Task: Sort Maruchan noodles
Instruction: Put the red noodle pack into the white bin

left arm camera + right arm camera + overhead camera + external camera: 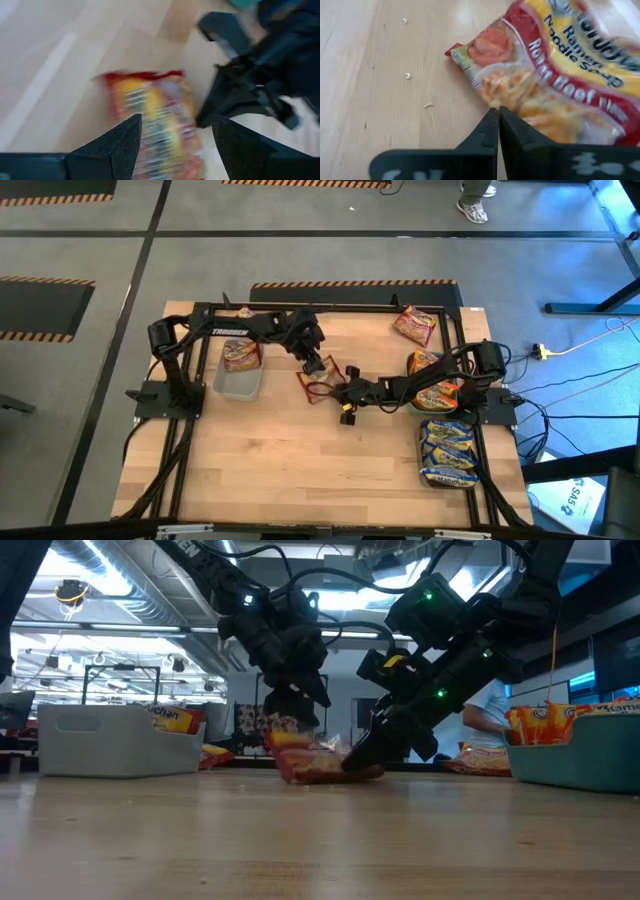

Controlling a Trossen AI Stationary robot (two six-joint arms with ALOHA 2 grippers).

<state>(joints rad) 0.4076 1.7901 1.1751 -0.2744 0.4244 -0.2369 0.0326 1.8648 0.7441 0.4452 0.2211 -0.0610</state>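
Left wrist view — spread left gripper [172,145] straddles maroon packet [155,120]; pressed-together right gripper [498,117] touches its edge — packet may be shoved aside.

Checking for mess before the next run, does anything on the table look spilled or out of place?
Yes. A few small pale crumbs lie on the bare table beside the maroon-and-yellow packet, possibly broken noodle bits; whether the packet is torn cannot be told.

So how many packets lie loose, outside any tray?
3: a maroon-and-yellow packet mid-table, an orange-red packet near the back right corner, and another behind the gray tray at the back left. The arms may hide others.
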